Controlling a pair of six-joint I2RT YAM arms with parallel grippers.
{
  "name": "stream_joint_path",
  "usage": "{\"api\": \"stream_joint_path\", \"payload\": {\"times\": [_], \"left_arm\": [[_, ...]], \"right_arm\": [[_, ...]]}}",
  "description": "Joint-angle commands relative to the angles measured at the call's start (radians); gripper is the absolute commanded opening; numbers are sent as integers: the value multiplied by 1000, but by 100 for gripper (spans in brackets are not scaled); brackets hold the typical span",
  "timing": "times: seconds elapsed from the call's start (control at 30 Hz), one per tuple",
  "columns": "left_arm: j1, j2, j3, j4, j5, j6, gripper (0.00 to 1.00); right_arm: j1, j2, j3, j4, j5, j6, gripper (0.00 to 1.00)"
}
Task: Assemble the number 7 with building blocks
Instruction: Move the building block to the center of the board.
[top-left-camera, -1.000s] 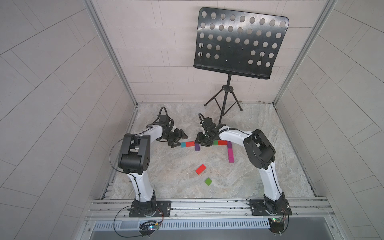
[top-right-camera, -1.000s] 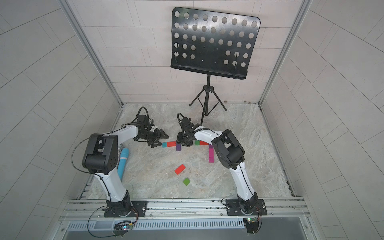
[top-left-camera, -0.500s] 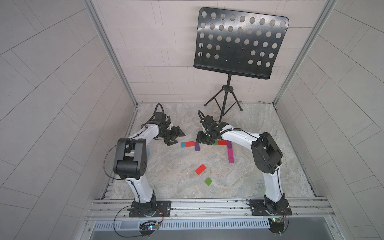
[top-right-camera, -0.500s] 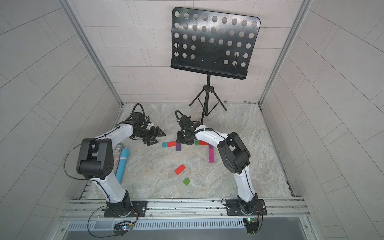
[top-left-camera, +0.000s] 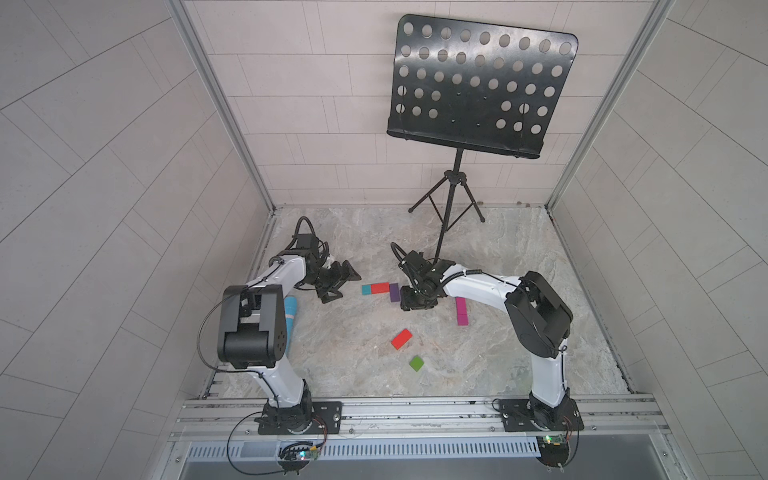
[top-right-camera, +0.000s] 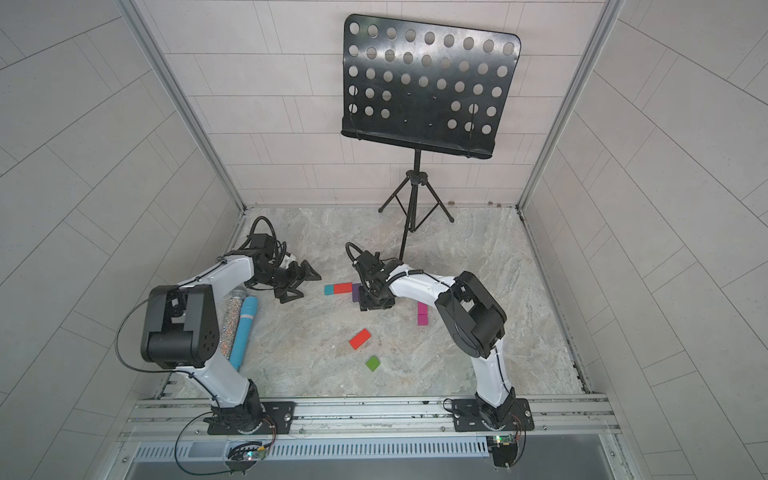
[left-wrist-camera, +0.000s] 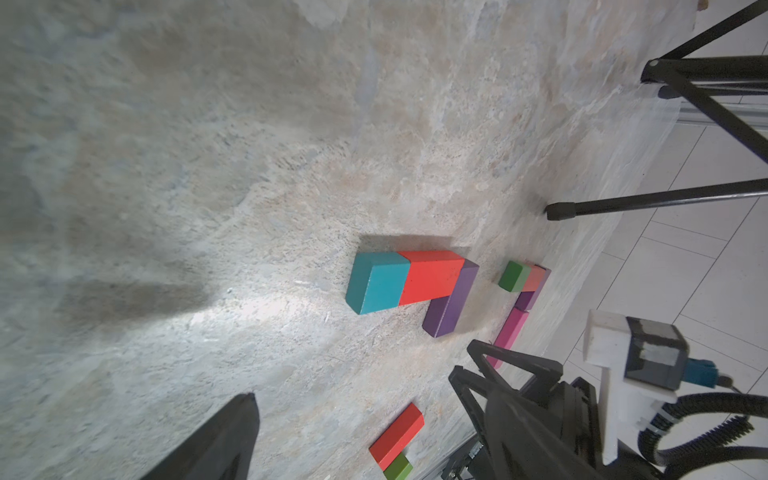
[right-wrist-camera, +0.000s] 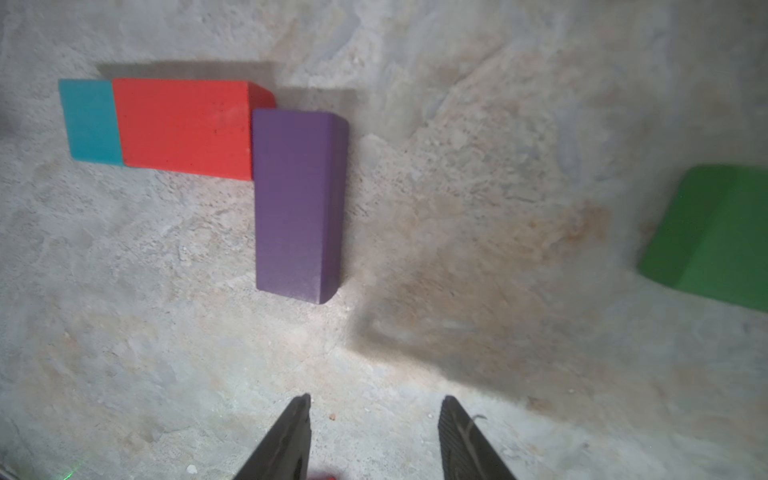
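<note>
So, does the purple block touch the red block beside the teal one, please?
Touching: right wrist view shows the red block butting against the purple block.

- The purple block (right-wrist-camera: 297, 203), just ahead of the right fingers (right-wrist-camera: 289, 440), is finished matt and smooth, as are the red block (right-wrist-camera: 183, 129) and teal block (right-wrist-camera: 89, 120).
- The counter (right-wrist-camera: 457, 374) beneath the fingers is seen rough and stone-like.
- The fingers are made of matt black plastic, one finely ribbed.
</note>
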Motion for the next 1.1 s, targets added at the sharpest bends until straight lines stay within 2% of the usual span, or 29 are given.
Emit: {"api": "stream_joint_path", "payload": {"times": [0.0, 0.1, 0.2, 0.33, 0.53, 0.8, 0.93, 1.07], "left_arm": [[1, -25, -16, -16, -1, 24, 95], [1, -32, -30, -18, -8, 27, 100], [1, -45, -41, -27, -28, 36, 100], [2, -55, -47, -41, -60, 49, 100], [2, -75, -63, -42, -70, 66, 100], [2, -115, -120, -21, -59, 76, 100], [1, -128, -129, -11, -55, 77, 100], [2, -123, -131, 3, -40, 70, 100]], "right_arm": [[10, -1, 11, -14, 31, -3, 53], [14, -10, 14, -45, 35, 19, 54], [32, -48, 13, -122, 22, 74, 56], [71, -80, 31, -315, -5, 200, 61], [135, -154, -15, -309, -13, 357, 68], [193, -110, -52, -250, -52, 512, 76], [201, -108, -68, -236, -44, 545, 76], [202, -41, -28, -213, -49, 557, 76]]}}
